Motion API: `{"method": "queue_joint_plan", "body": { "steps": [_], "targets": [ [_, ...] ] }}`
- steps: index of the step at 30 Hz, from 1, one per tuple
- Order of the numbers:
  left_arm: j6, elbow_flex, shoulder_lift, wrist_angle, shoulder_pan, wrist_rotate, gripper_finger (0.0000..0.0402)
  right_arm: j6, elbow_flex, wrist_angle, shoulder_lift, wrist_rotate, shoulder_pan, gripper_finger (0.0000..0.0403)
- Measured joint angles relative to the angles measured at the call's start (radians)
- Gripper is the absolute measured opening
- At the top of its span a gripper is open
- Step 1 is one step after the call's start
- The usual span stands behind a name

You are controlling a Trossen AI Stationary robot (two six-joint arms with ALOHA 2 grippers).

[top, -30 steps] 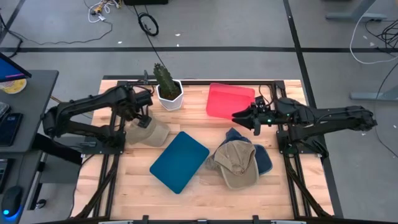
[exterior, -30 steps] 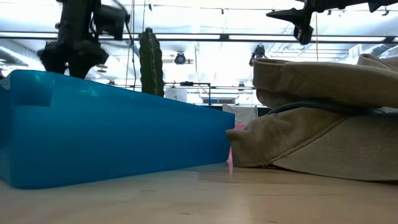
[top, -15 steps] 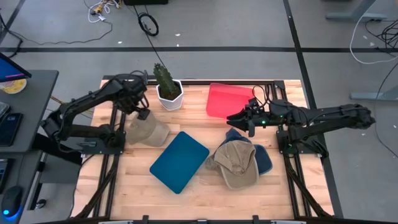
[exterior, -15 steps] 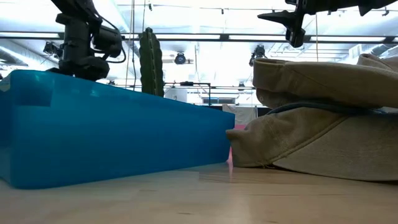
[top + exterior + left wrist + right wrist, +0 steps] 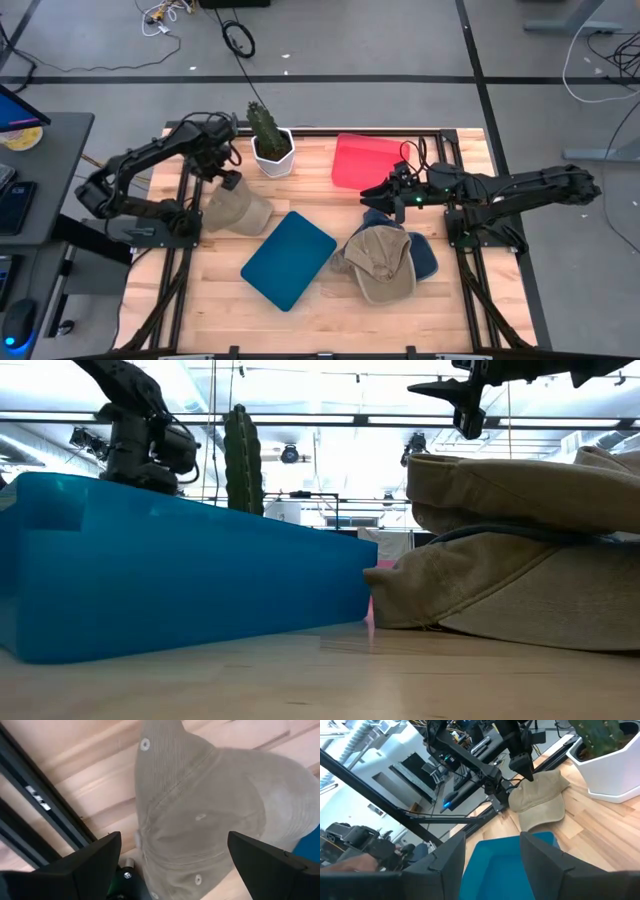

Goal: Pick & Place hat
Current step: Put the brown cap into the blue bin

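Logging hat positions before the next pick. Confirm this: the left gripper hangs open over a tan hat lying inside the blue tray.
Wrong on one point. The left gripper does hang open over the tan hat, but that hat lies on the bare wooden table, beside the blue tray, not inside it. The high view shows this.

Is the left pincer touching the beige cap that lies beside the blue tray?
Apart. In the left wrist view the left pincer stands open above the beige cap, and wooden table shows beyond the cap; neither finger meets the cloth.
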Motion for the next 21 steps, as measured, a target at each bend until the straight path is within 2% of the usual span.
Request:
{"method": "queue_joint_plan", "body": {
  "steps": [9,14,18,21],
  "targets": [
    [0.000,-0.187,0.018,0.112,-0.001,0.067,0.0369,0.003,0.000,0.000,0.000,0.000,0.000,0.0192],
    [0.008,-0.217,0.017,0.128,-0.001,0.104,0.0364,0.003,0.000,0.000,0.000,0.000,0.000,0.0192],
    [0.012,-0.217,-0.001,0.130,-0.001,0.144,0.0333,0.006,0.000,0.000,0.000,0.000,0.000,0.0192],
    [0.011,-0.216,-0.017,0.130,-0.001,0.163,0.0292,0.007,0.000,0.000,0.000,0.000,0.000,0.0192]
  ]
}}
